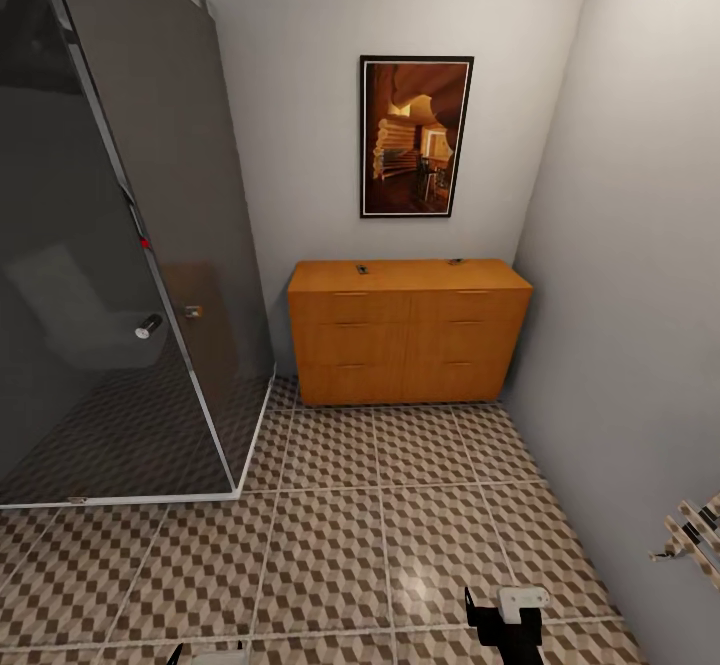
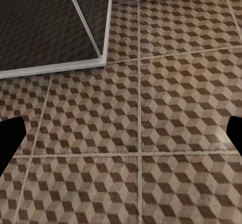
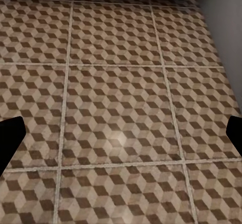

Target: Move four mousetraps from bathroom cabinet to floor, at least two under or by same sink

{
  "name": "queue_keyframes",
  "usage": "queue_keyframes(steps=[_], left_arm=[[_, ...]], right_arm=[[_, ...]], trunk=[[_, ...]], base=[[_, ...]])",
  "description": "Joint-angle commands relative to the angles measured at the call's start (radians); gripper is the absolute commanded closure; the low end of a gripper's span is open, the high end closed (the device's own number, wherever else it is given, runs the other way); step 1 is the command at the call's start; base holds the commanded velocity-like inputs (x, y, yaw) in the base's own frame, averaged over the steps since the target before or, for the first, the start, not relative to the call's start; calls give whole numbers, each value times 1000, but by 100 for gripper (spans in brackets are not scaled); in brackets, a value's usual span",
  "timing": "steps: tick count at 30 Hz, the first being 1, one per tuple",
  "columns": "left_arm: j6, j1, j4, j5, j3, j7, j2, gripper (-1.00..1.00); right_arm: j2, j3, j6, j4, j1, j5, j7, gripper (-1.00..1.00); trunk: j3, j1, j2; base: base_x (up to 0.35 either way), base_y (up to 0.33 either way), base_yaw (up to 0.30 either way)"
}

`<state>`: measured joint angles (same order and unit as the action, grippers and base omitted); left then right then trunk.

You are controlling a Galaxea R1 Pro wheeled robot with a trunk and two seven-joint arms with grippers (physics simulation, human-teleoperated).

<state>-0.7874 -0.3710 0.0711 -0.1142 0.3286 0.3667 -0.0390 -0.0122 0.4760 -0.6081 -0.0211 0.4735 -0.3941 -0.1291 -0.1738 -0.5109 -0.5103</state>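
Note:
The orange-brown cabinet (image 1: 410,330) stands against the far wall, drawers shut. Two tiny flat mousetraps lie on its top, one toward the left (image 1: 362,269) and one toward the right (image 1: 455,262); they are too small to make out in detail. The cube-patterned bathroom floor (image 1: 380,535) lies between me and the cabinet. My right gripper (image 3: 121,135) hangs open over bare tiles, and it shows low in the head view (image 1: 505,630). My left gripper (image 2: 121,138) is also open over tiles, near the shower's corner. The sink is out of view.
A dark glass shower enclosure (image 1: 110,245) with a white base frame (image 2: 103,42) takes up the left side. A framed picture (image 1: 416,135) hangs above the cabinet. The grey right wall (image 1: 640,295) carries a small patterned fixture (image 1: 697,535). Open tiled floor leads to the cabinet.

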Motion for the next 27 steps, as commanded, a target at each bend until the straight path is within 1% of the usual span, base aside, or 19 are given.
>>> queue_keyframes(steps=[1,21,27], left_arm=[[-6,-2,4,-10,9,0,-1,-100],[-7,-2,4,-10,9,0,-1,-100],[-7,-2,4,-10,9,0,-1,-100]], right_arm=[[0,9,-1,0,1,-3,-6,-100],[0,9,-1,0,1,-3,-6,-100],[0,9,-1,0,1,-3,-6,-100]], trunk=[[-2,0,-2],[-2,0,-2],[-2,0,-2]], base=[[0,0,0],[0,0,0],[91,-17,0]])
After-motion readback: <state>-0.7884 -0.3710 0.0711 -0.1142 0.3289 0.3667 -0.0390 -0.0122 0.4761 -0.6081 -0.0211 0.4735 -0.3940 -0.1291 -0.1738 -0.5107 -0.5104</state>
